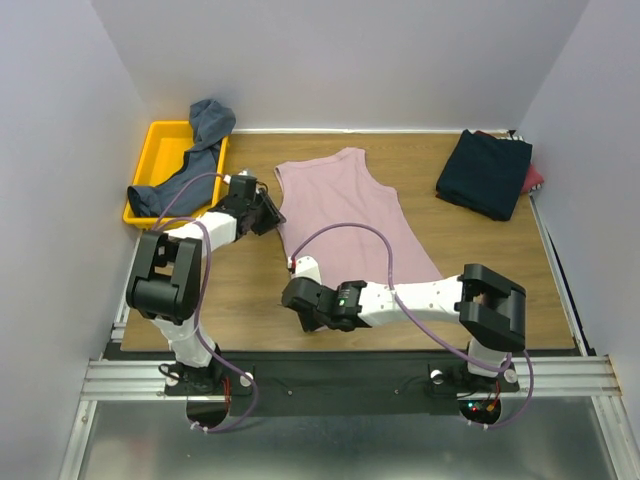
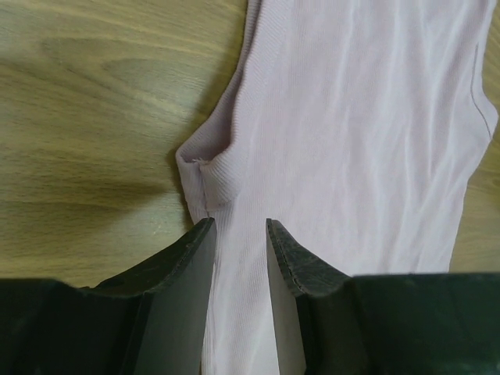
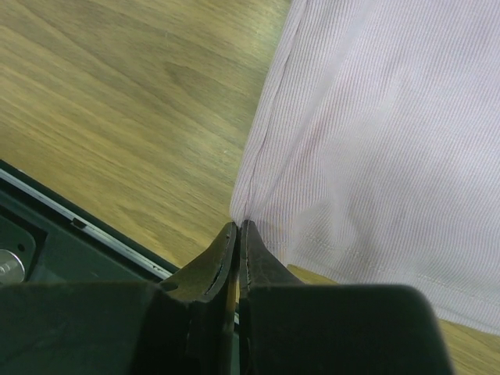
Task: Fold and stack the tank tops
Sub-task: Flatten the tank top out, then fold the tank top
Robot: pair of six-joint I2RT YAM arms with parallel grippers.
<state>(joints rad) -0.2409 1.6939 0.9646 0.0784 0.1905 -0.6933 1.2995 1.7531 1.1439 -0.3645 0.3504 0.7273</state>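
Dusty pink ribbed tank top (image 1: 345,215) lies on the wooden counter (image 1: 250,290), long axis eleven to five. Right pincer (image 3: 238,228) is clamped on its seven-o'clock hem corner; left pincer (image 2: 238,226) gapes over the nine-o'clock edge, gripping nothing.

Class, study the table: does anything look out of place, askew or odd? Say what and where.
The blue-grey tank top spills over the rim of the yellow tray at the far left. The pink tank top lies slanted, its armhole edge by the left gripper curled over. Nothing looks damaged.
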